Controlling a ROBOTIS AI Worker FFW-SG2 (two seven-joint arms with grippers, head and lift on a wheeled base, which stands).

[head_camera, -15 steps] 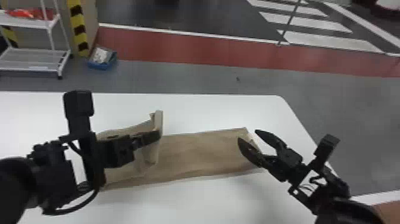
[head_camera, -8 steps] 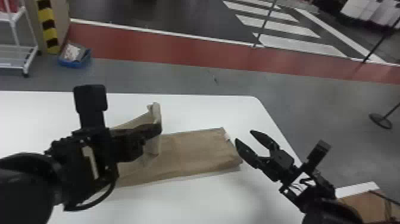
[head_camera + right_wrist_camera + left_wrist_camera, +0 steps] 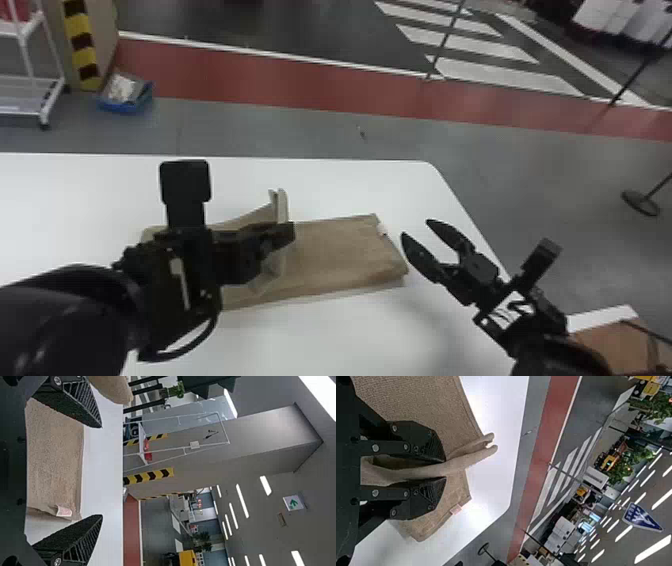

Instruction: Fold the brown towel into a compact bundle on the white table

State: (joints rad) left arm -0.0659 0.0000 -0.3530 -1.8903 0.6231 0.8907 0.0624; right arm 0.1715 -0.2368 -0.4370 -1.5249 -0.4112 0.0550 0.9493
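The brown towel (image 3: 345,255) lies as a long strip on the worktop (image 3: 350,340), its left part raised, loose between the left gripper's (image 3: 445,470) opening fingers. The right gripper (image 3: 415,229) hangs near the right end, fingers spread. The fold is perhaps partly over; laying it flat remains.

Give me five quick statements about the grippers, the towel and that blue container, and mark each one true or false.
1. The left gripper is opening around a raised part of the brown towel. True.
2. The right gripper is pinching the towel. False: its fingers are apart, just off the towel's right end.
3. A small pale label shows at the towel's right end. True.
4. The whole towel hangs in the air. False: much of it lies on the white table.
5. The blue container stands on the table. False: it is on the floor beyond it.
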